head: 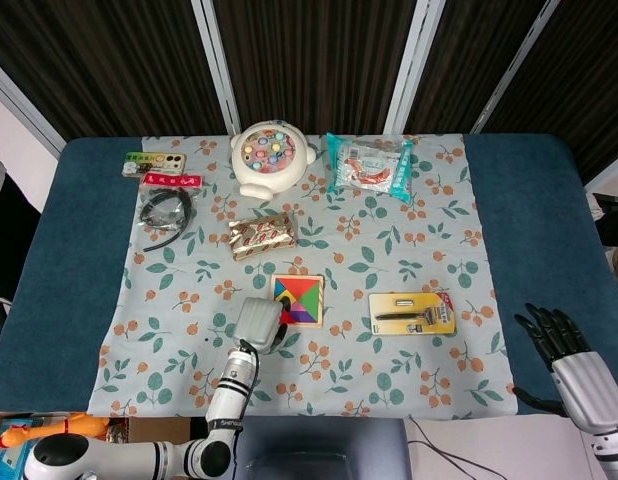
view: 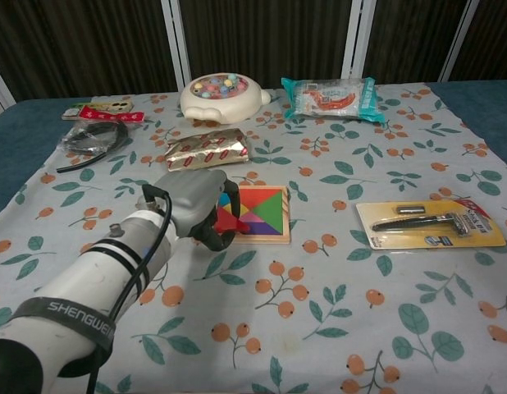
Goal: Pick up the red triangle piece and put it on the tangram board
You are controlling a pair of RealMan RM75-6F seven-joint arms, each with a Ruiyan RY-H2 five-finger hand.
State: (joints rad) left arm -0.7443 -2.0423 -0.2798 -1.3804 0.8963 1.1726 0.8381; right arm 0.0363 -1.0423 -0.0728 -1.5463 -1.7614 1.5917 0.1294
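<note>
Between left hand (view: 194,205) fingers, red triangle (view: 228,220)

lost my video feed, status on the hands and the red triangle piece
Left hand holds the small red triangle piece over the left edge of the square wooden tangram board. Right hand open at the table's near edge, holding nothing. Nothing in the way.

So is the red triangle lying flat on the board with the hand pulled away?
No, the left hand holds the red triangle at the tangram board's near-left corner.
</note>
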